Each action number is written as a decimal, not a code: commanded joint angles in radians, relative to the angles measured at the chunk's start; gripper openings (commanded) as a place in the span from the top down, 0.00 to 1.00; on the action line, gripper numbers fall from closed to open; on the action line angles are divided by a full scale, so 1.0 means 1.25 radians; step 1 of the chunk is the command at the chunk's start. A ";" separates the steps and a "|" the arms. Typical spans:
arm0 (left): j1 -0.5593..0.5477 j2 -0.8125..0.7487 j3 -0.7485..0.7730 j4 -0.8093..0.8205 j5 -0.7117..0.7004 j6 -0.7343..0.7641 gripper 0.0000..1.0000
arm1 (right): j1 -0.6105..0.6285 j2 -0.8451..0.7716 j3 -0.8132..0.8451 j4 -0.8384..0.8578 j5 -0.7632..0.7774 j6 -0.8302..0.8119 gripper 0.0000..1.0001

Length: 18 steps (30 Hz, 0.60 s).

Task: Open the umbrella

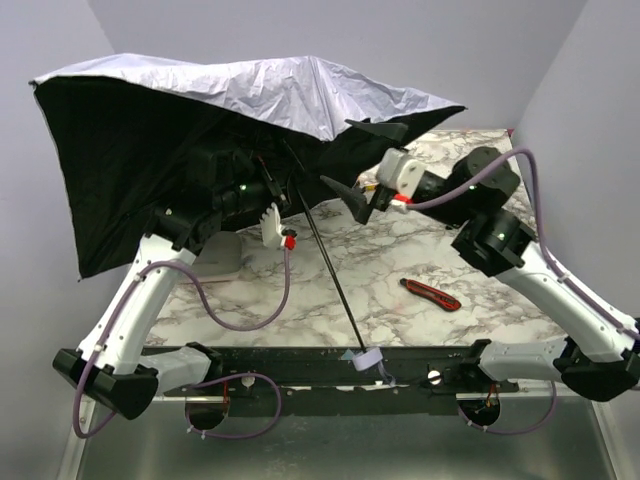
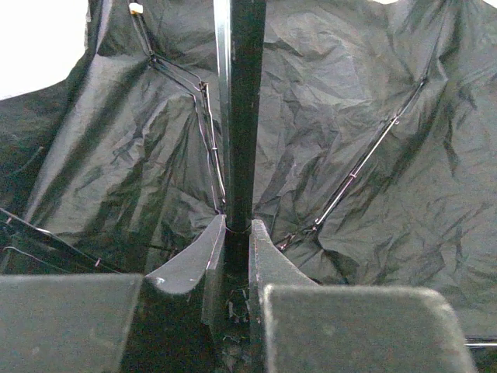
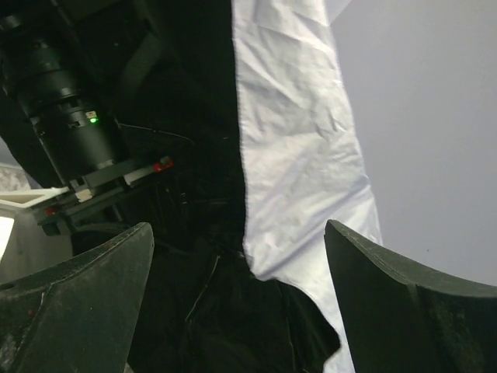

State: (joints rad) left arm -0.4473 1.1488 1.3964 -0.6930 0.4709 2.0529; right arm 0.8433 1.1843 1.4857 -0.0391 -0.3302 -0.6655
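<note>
Umbrella is up off the table, canopy spread and tipped – lavender outside up, black lining facing the arms. Shaft is the landmark: its long axis runs on a slant from the handle at the near table edge up and away into the hub under the canopy.

Left gripper is high on the shaft, just under the ribs, fingers together and clamped on the umbrella by that shaft. The left wrist view shows the black tube pinched between the two tips.

Right gripper is to the right of the shaft's upper end, at the canopy's right edge. Its jaws are wide apart and hold nothing. In the right wrist view the fabric edge hangs in front of the gap; I can't tell if it touches.

Utility knife lies flat right of the shaft, apart from it, not involved.

Judgement: the canopy looks close to fully open, but whether the runner is latched is not visible. The left arm has the shaft, so any last push goes along the shaft axis toward the hub – the right claw is the free one.
</note>
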 commanded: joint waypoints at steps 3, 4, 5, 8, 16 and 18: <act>-0.001 0.081 0.159 0.011 0.029 0.062 1.00 | 0.059 0.073 -0.034 0.165 0.187 -0.162 0.08; -0.001 0.089 0.170 0.011 0.033 0.070 1.00 | 0.060 0.081 -0.041 0.205 0.219 -0.172 0.09; -0.001 0.097 0.179 0.006 0.034 0.076 1.00 | 0.061 0.091 -0.049 0.255 0.245 -0.184 0.10; -0.001 0.114 0.202 0.002 0.038 0.077 1.00 | 0.061 0.112 -0.073 0.375 0.316 -0.234 0.15; 0.008 0.145 0.231 -0.003 0.055 0.076 1.00 | 0.061 0.178 -0.044 0.503 0.378 -0.350 0.26; 0.008 0.147 0.233 0.001 0.056 0.075 1.00 | 0.056 0.198 -0.026 0.510 0.398 -0.386 0.31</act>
State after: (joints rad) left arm -0.4442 1.3304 1.6466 -0.7136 0.4854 2.0529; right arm 0.9146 1.3899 1.4010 0.4923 0.0807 -1.0389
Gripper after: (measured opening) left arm 0.115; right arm 0.731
